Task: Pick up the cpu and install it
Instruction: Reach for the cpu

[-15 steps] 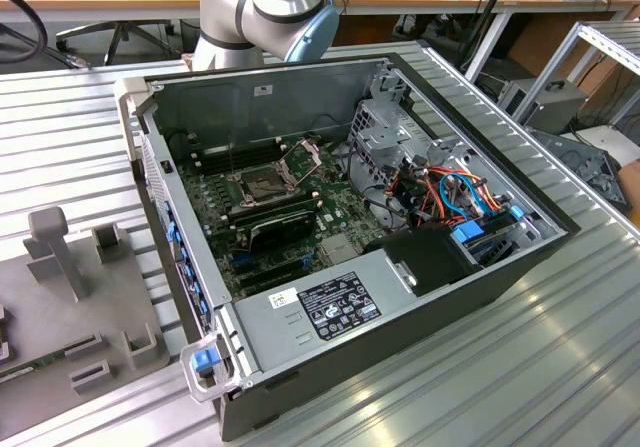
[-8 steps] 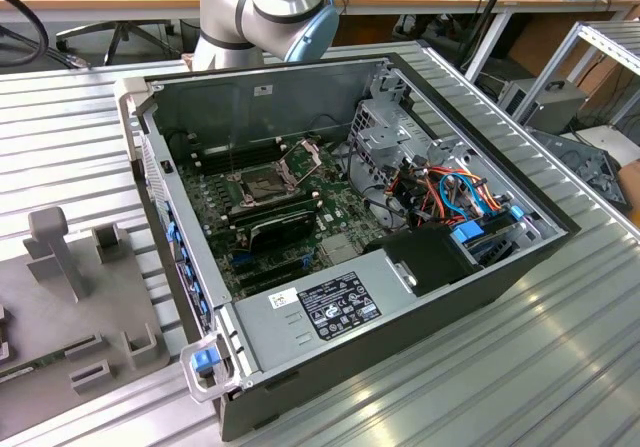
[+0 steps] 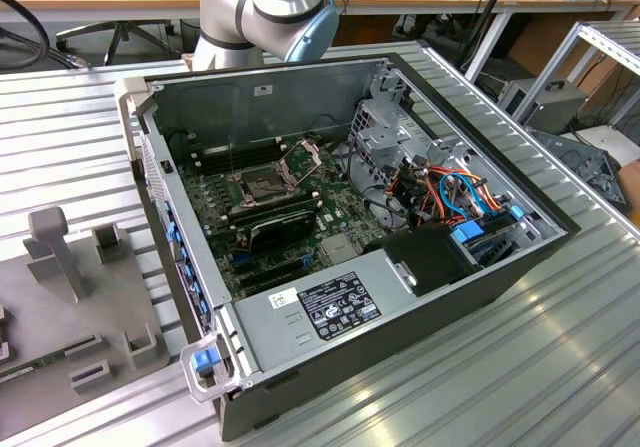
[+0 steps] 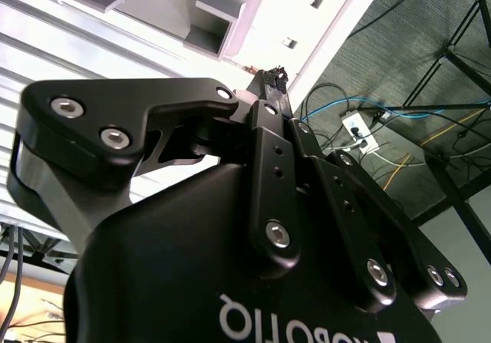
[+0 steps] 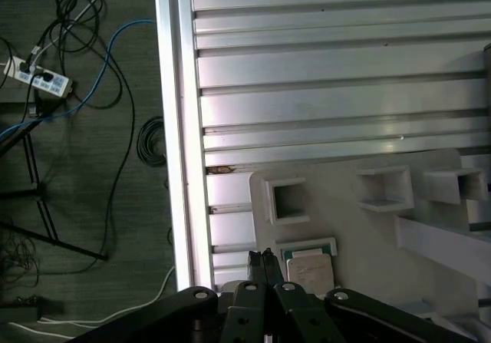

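- On the grey tray (image 5: pixel 345 197), first wrist view, I see the cpu (image 5: pixel 311 265) — jaws pressed together nearby, holding nothing.
- Exterior view adds the open computer case (image 3: pixel 250 107), its socket (image 3: pixel 262 182) frame raised.

- Exterior view looks down slantwise onto the open computer case (image 3: pixel 350 217).
- Both wrist views look close past my gripper (image 5: pixel 263 257) (image 4: pixel 272 78), sharing the grey fixture tray (image 5: pixel 345 235) (image 4: pixel 153 17).

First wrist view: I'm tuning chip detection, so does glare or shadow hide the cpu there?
In the first wrist view the cpu lies pale and evenly lit, no glare or shadow on it; sheen streaks the ribbed table. In the second wrist view the fixture tray is washed out behind the dark gripper.
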You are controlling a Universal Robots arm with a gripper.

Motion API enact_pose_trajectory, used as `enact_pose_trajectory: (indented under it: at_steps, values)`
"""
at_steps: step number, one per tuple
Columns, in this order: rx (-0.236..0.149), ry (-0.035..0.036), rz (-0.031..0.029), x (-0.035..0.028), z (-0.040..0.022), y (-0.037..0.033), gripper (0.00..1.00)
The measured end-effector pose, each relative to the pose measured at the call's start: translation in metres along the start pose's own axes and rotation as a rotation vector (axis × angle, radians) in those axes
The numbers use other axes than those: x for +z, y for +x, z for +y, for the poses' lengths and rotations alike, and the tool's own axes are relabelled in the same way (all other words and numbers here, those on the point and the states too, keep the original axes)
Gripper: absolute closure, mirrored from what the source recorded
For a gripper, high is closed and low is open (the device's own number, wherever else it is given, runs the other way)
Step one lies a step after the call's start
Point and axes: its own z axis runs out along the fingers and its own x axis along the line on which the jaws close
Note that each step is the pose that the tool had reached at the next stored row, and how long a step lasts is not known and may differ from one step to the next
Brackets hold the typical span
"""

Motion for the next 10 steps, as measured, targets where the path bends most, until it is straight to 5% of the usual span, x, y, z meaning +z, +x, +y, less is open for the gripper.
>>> enact_pose_trajectory:
  at_steps: [10]
  values:
    - [0.0, 0.0, 0.0, 0.0037, -0.0002, 0.0001, 0.89]
